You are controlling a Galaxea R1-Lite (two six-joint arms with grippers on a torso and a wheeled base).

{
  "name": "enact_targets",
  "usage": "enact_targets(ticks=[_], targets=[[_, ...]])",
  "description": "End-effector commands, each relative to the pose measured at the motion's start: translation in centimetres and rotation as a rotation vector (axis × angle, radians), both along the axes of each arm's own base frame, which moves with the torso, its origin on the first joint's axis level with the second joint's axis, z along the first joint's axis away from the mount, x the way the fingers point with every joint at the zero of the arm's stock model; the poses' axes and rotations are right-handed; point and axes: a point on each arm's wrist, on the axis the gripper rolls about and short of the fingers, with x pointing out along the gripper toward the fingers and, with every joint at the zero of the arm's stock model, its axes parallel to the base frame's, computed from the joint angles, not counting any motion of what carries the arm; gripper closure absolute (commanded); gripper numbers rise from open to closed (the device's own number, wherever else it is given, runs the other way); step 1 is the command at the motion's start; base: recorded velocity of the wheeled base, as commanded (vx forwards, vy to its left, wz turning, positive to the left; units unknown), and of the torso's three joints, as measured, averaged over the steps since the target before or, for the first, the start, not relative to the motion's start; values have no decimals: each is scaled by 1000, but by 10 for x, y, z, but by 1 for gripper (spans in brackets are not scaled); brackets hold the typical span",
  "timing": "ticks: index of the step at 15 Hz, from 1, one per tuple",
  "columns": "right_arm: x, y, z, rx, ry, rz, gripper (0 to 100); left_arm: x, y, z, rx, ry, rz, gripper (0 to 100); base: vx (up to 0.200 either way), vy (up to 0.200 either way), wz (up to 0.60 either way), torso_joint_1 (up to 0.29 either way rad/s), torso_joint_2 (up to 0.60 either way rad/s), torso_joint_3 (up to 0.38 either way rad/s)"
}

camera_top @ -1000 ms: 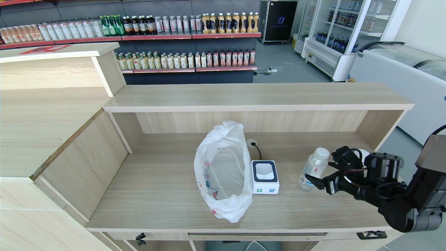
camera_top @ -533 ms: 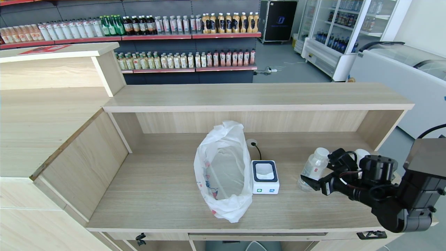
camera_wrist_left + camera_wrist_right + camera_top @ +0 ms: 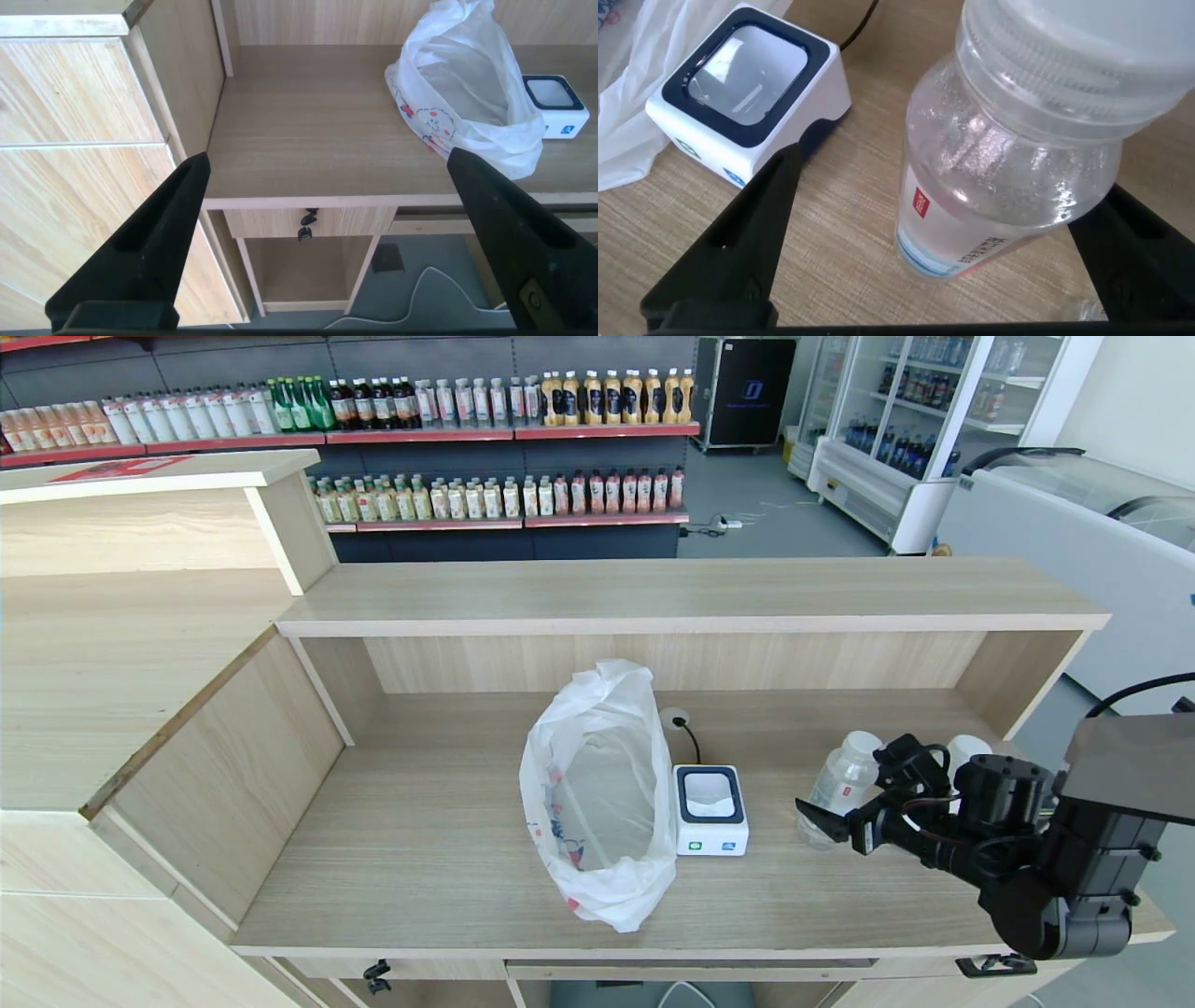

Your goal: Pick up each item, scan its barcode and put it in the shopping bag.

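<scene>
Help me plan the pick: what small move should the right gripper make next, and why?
Probably close the right gripper on the water bottle. Its jaws are open and sit on either side of the bottle, which stands upright on the counter beside the scanner and is not yet gripped. The shopping bag lies open beyond the scanner.

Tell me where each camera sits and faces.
Head view: high, looking forward and down at the light wooden counter; the open right pincer shows.
Left wrist view: before the counter's front edge, facing that edge and the drawer below, white plastic shopping bag at upper right; open left pincer frames the drawer.
Right wrist view: close on the clear plastic water bottle, pincer either side.
All three share the white box-shaped scanner.
</scene>
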Motion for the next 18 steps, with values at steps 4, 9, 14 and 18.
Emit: enact_targets(ticks=[4, 9, 14, 18], targets=[[7, 1, -8, 6, -2, 30, 0, 0, 0, 0, -1, 0, 0, 0, 0, 0, 0, 0, 0, 0], [10, 1, -14, 15, -27, 27, 0, 0, 0, 0, -1, 0, 0, 0, 0, 0, 0, 0, 0, 0], [15, 2, -15, 26, -41, 45, 100, 0, 0, 0, -1, 1, 0, 0, 0, 0, 0, 0, 0, 0], [16, 2, -18, 37, -32, 43, 100, 0, 0, 0, -1, 1, 0, 0, 0, 0, 0, 0, 0, 0]])
